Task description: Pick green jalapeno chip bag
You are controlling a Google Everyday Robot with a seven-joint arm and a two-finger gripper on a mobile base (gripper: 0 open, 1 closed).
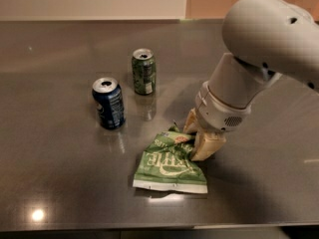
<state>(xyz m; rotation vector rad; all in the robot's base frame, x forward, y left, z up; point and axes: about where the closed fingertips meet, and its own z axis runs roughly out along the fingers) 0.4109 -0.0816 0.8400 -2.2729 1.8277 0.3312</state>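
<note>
The green jalapeno chip bag (167, 167) lies on the dark table (60, 178), in front of the middle, with white lettering facing up. Its upper right part is crumpled and bunched up. My gripper (194, 143) comes down from the big white arm (259, 49) at the right and its two tan fingers (207, 144) are closed on the bag's bunched upper right edge. The bag's lower edge still rests on the table.
A small green soda can (143, 71) stands upright behind the bag. A dark blue can (108, 103) stands upright to the bag's left. The table's front edge runs just below the bag. A pale wall stands behind the table.
</note>
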